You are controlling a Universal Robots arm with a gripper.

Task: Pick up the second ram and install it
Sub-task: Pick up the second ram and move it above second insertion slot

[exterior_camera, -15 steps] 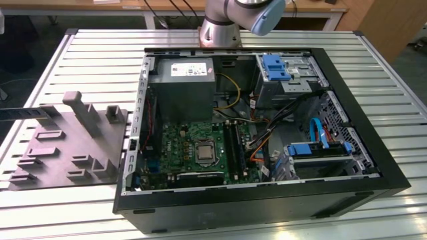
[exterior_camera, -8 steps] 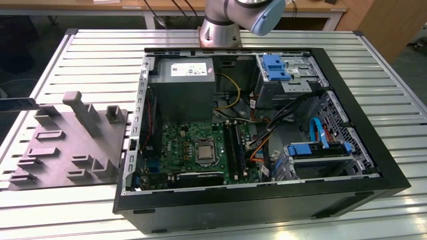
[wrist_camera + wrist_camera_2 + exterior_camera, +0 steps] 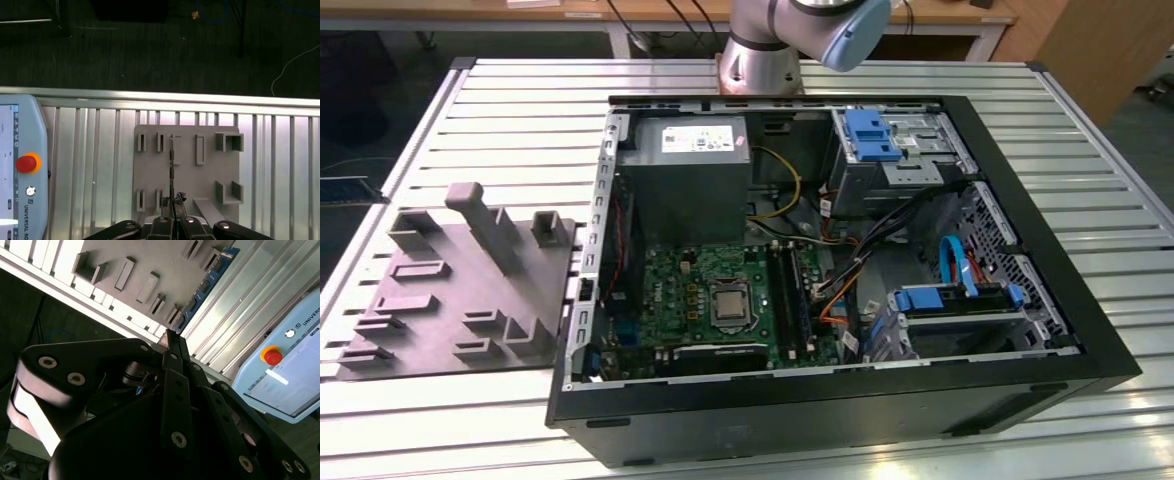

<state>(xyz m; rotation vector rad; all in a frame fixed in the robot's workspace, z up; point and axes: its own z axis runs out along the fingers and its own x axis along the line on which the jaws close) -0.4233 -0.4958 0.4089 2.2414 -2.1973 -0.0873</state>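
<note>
In both wrist views my gripper (image 3: 170,337) (image 3: 172,212) is shut on the second ram, with its dark fingers meeting at the tip. The ram (image 3: 205,285) is a long blue-green board with black chips that sticks out past the fingertips. In the first wrist view it appears edge-on as a thin line (image 3: 171,165) over the grey fixture plate (image 3: 190,175). In the exterior view the open computer case (image 3: 854,390) lies on the slatted table. Its green motherboard (image 3: 707,290) carries long black slot strips (image 3: 783,290) beside the silver processor socket (image 3: 727,305).
The grey fixture plate (image 3: 454,290) with raised blocks lies at the exterior view's left of the case. A teach pendant (image 3: 20,175) with a red button rests on the slats beside the plate. The arm's base (image 3: 787,40) stands behind the case, near the grey power supply (image 3: 683,170).
</note>
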